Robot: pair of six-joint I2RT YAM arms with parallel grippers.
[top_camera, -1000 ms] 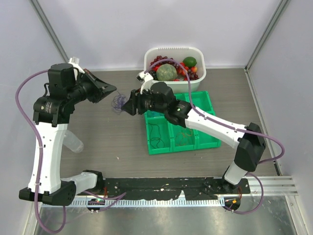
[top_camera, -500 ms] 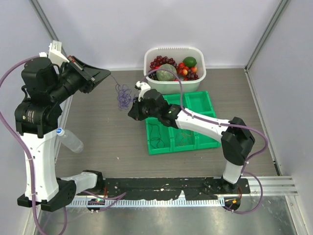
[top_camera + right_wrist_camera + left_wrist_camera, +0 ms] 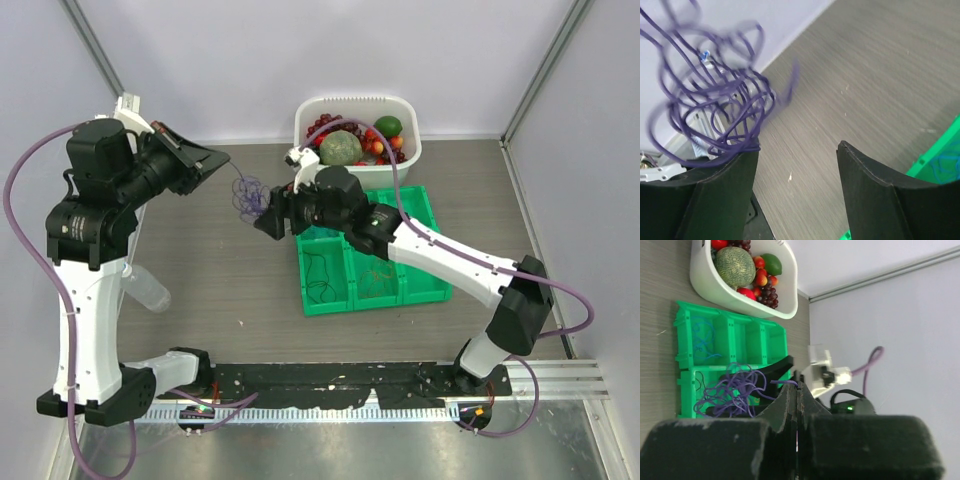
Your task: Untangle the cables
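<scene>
A thin purple cable, bunched into a loose tangle of loops (image 3: 247, 195), hangs in the air above the grey wood-grain tabletop (image 3: 220, 285), between the two arms and just left of the tray. One strand runs from the tangle up to the left arm's fingers (image 3: 207, 162). The left wrist view shows these fingers (image 3: 785, 410) pressed fully together, with the purple strand pinched at their tips and the rest of the tangle (image 3: 732, 392) dangling beyond.

The right arm's fingers (image 3: 268, 221) sit just below and to the right of the tangle. In the right wrist view they (image 3: 875, 200) are spread wide apart with nothing between them. The lowest purple loops (image 3: 715, 115) meet the top edge of one finger, and the rest of the tangle stands above and outside the gap.

Other thin cables lie in the green plastic compartment tray (image 3: 325, 308) on the tabletop under the right arm. A black cable (image 3: 320, 275) is in the near left compartment. An orange cable (image 3: 378, 277) is in the one beside it. A blue cable (image 3: 702, 337) is in a far compartment.

Just behind the tray stands a white plastic tub (image 3: 411, 150) filled with fruit. A clear plastic bottle (image 3: 150, 293) lies on the tabletop beside the left arm.
</scene>
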